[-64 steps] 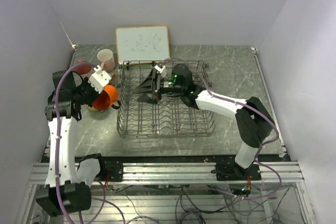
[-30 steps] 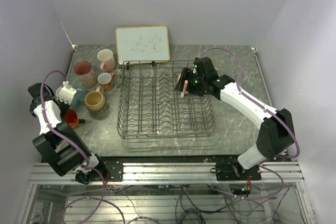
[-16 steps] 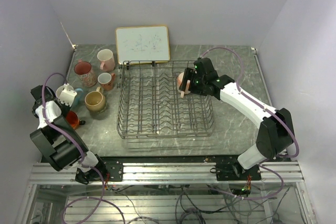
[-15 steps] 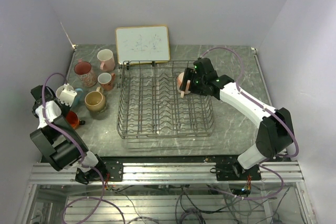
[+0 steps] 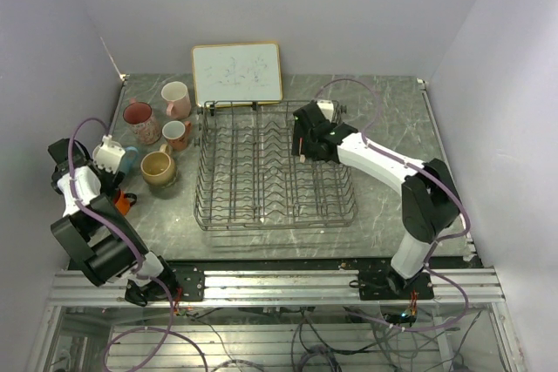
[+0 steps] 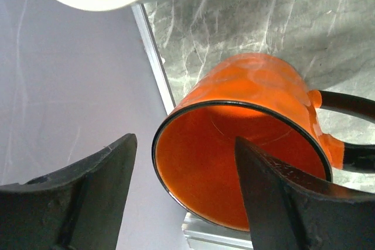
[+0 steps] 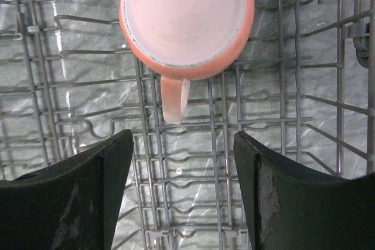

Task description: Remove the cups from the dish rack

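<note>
In the left wrist view an orange cup (image 6: 246, 144) with a dark handle sits on the table at its left edge, mouth toward the camera. My left gripper (image 6: 184, 139) is open, one finger clear of the cup's left side and the other in front of its mouth. From above, the orange cup (image 5: 122, 204) sits nearest me at the left. In the dish rack (image 5: 275, 172) rests one salmon cup (image 7: 187, 21), handle pointing at my right gripper (image 7: 181, 136). That gripper is open just short of the handle; the right gripper (image 5: 303, 138) hides the cup from above.
A light blue cup (image 5: 129, 159), a tan cup (image 5: 157, 167) and three pink cups (image 5: 139, 118) (image 5: 177, 97) (image 5: 177, 134) stand on the table left of the rack. A wood-framed whiteboard (image 5: 237, 73) leans behind the rack. The left wall (image 6: 70, 86) is close to the orange cup.
My left gripper has opened and let go of the orange cup. The right arm has swung right over the rack, and its gripper now covers the salmon cup from above.
</note>
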### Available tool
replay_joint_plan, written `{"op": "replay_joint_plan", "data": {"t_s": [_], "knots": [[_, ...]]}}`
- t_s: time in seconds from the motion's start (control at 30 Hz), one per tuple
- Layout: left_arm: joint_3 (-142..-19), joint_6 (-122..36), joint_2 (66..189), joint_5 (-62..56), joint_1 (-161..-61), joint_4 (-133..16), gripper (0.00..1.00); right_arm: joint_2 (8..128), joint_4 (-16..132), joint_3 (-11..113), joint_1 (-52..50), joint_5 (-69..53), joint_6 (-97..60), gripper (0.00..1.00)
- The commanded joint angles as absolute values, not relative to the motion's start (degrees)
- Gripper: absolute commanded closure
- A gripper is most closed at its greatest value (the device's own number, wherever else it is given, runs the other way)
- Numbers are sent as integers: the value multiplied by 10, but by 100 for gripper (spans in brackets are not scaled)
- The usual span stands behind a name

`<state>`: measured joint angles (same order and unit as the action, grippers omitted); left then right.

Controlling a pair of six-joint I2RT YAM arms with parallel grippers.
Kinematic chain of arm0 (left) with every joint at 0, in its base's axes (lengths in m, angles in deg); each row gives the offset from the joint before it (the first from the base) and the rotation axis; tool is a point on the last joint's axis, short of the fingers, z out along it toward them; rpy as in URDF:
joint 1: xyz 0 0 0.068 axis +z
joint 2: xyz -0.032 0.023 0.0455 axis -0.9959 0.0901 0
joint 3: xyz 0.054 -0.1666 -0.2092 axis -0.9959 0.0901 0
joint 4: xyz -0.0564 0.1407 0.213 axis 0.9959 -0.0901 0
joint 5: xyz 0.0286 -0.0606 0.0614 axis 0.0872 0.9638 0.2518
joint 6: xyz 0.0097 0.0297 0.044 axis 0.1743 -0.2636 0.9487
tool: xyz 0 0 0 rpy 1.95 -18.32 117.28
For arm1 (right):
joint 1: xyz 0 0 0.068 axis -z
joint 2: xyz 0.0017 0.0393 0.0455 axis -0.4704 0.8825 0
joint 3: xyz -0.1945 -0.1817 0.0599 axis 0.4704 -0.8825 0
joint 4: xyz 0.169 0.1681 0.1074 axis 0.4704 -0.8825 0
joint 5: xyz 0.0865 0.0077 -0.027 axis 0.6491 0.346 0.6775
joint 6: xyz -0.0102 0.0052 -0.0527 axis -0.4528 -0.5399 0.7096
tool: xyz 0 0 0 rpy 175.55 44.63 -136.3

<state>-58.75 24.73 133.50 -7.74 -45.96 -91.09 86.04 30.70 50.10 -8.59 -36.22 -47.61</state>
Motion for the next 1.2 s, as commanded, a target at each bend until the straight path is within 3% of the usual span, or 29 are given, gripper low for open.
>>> {"op": "replay_joint_plan", "data": {"t_s": [0.0, 0.53, 0.87, 1.1, 1.17], "knots": [[-619, 246, 1307, -65, -457, -939, 17, 895, 312, 529, -101, -439, -473, 32], [-783, 225, 1216, 62, -509, -1170, 9, 994, 332, 577, -117, -512, -471, 42], [-727, 132, 1170, 108, -658, -1095, 4, 996, 349, 564, -119, -528, -473, 76], [-733, 109, 1154, 186, -680, -1077, 3, 962, 359, 556, -119, -538, -454, 100], [-733, 114, 1148, 204, -680, -1080, 3, 952, 358, 558, -119, -538, -449, 100]]}}
